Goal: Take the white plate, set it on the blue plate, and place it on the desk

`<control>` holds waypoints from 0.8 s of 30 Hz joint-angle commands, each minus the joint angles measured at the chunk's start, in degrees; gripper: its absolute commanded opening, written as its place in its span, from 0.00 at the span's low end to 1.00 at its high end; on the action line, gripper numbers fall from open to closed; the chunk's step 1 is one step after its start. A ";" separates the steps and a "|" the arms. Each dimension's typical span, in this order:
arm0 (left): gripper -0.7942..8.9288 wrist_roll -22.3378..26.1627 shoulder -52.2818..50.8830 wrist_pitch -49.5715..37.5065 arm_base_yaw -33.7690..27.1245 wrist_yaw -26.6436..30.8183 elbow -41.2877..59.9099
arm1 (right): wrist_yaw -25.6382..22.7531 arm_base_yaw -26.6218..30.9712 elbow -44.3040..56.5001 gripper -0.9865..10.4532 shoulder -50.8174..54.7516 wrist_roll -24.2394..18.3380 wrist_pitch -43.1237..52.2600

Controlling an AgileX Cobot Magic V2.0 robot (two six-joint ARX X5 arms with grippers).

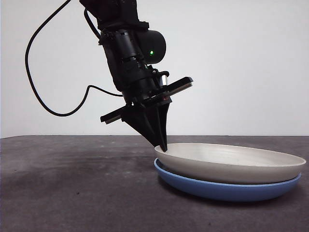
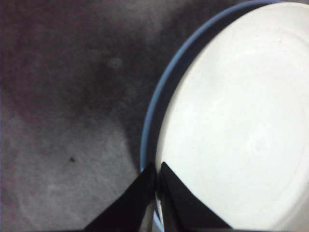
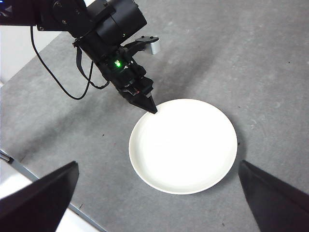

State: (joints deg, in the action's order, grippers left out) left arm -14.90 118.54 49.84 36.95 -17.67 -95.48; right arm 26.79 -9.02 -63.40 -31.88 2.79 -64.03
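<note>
Front view: left gripper [image 1: 163,145] jaws pinched shut on white plate [image 1: 231,162] rim, holding it | white plate lay stacked in blue plate [image 1: 227,189] on counter [image 1: 72,183], likely awaiting release | right gripper [image 3: 154,193] jaws spread, hovering clear above.

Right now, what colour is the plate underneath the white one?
Blue; the blue plate shows best in the front view.
</note>
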 commanded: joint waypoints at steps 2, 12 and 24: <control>0.14 0.72 1.29 -1.70 0.35 0.13 -1.44 | -0.04 -0.24 -1.03 0.66 -0.09 -0.48 0.46; 0.58 2.86 1.18 0.70 0.26 0.04 -4.59 | -0.11 -0.24 -1.03 0.66 -0.09 -0.52 0.55; 0.58 11.72 -7.21 18.01 -0.24 0.11 -16.02 | -4.52 -0.24 -1.01 0.66 -0.20 0.00 -0.04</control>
State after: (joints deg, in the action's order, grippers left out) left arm -5.28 112.73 67.22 36.49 -17.52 -109.47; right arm 22.52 -9.02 -63.37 -31.88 2.81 -64.12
